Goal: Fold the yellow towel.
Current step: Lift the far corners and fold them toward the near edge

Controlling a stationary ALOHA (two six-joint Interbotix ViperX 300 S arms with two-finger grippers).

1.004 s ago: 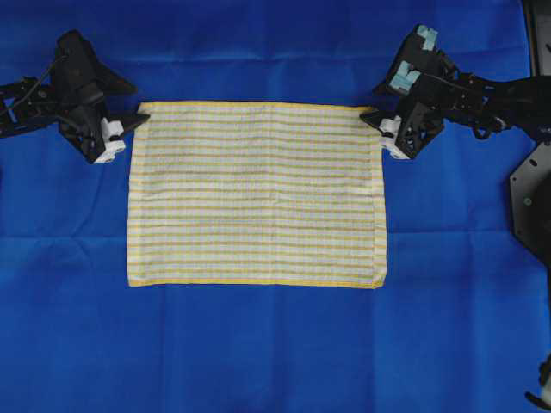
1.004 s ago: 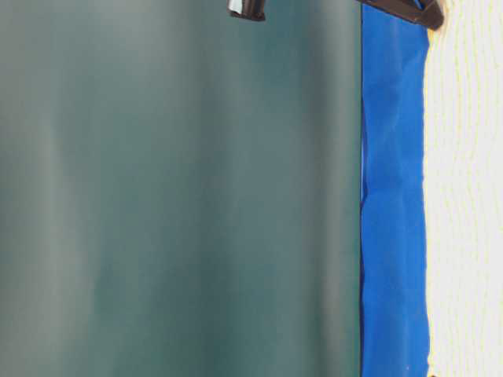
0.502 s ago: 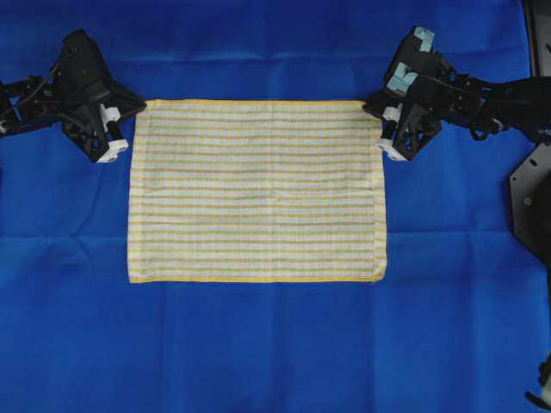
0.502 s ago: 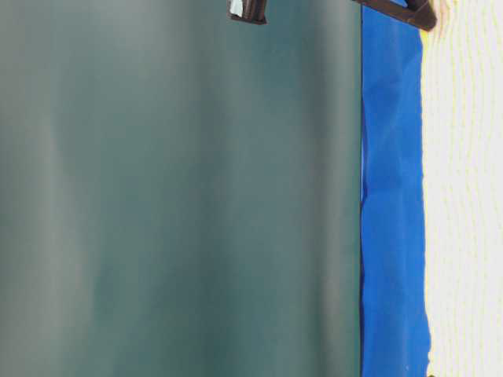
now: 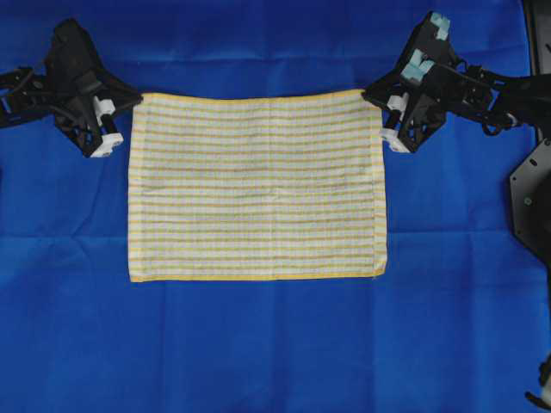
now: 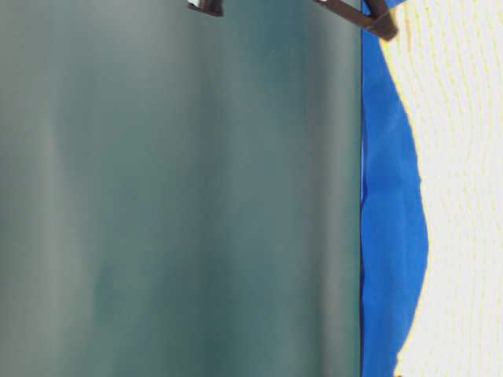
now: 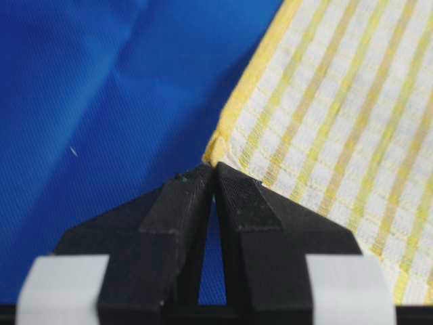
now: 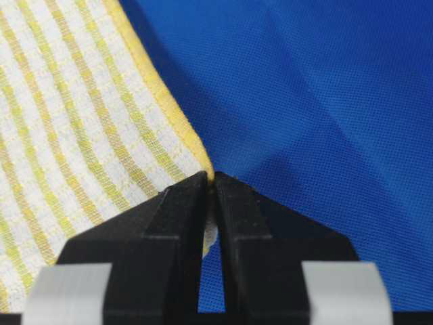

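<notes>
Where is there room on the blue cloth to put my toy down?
Best spot: the wide bare strip of blue cloth below the yellow towel's bottom edge. The band above its top edge is bare too, but narrower. The towel's top corners are crowded: the left hand and right hand pinch them.

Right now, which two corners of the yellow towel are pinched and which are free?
The two far corners of the yellow towel are pinched, by the left gripper and right gripper; the two near corners lie flat and untouched on the blue cloth.

The yellow towel (image 5: 256, 185) lies on the cloth (image 5: 258, 344), an arm at each far corner.
</notes>
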